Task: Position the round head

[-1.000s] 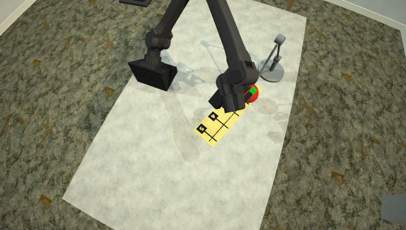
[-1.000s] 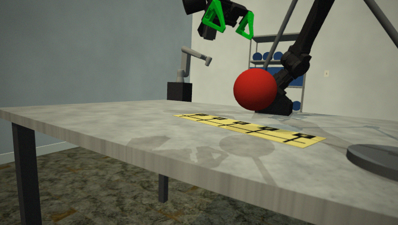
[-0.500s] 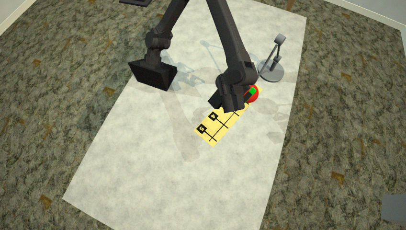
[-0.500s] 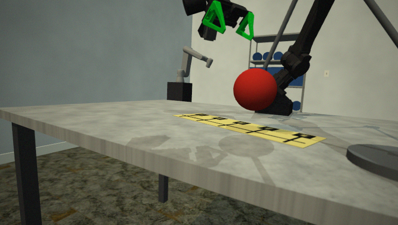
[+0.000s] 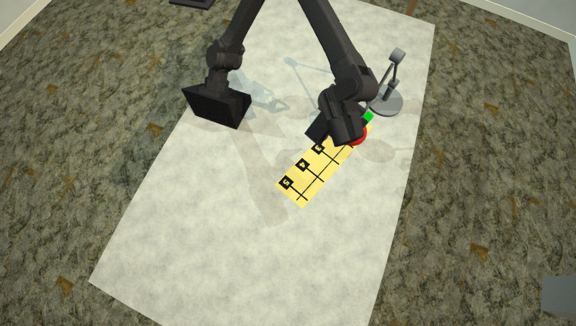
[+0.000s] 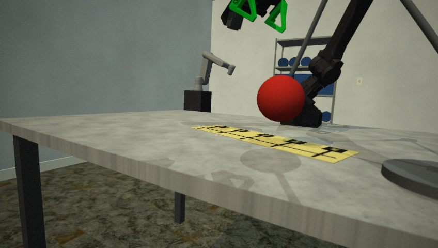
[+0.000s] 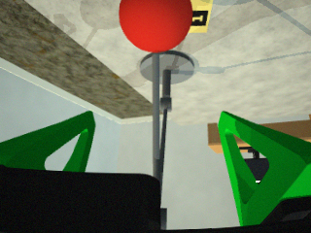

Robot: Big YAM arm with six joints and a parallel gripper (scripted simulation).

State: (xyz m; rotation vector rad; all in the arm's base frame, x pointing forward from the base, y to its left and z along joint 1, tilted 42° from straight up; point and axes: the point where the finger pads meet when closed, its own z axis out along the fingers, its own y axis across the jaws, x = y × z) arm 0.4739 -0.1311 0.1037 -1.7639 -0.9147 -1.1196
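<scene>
Top view: the red head [image 5: 358, 137] [image 6: 280, 98] [image 7: 155, 23] shows past the edge of the pincer [image 5: 367, 117] [image 6: 260, 22] [image 7: 157, 116], most of it hidden under the black wrist. It lies over the near end of the yellow strip [image 5: 310, 174] [image 6: 261, 141] [image 7: 206, 19], between the foot [image 5: 394, 108] [image 6: 408, 175] [image 7: 182, 74] and mark 3, as far as this slanted look can tell. The strip's long line runs away from the foot, marks 3, 4 and 5 in sight. The lamp's rods slant up from the foot to an elbow [image 5: 397, 56]. The only arm at the table [image 5: 226, 258] [image 6: 123, 138] [image 7: 262, 87] is the one carrying the pincer.

Exterior view: the head hangs clear of the table, its shadow lying beside the strip. The pincer is above the head and off to its far-end side, a plain gap between them. A rod [image 6: 309, 36] [image 7: 155, 107] rises from the head, steep and leaning.

Wrist view: the fingers stand wide apart, released, with nothing between them that they touch. The head lies ahead of the tips, roughly midway from side to side; its rod runs lengthwise down the middle. I judge the coming move turns on this: bring the pincer down and toward the head, the rod kept between the fingers, lest one knock it. Which mark will hold, I cannot tell.
</scene>
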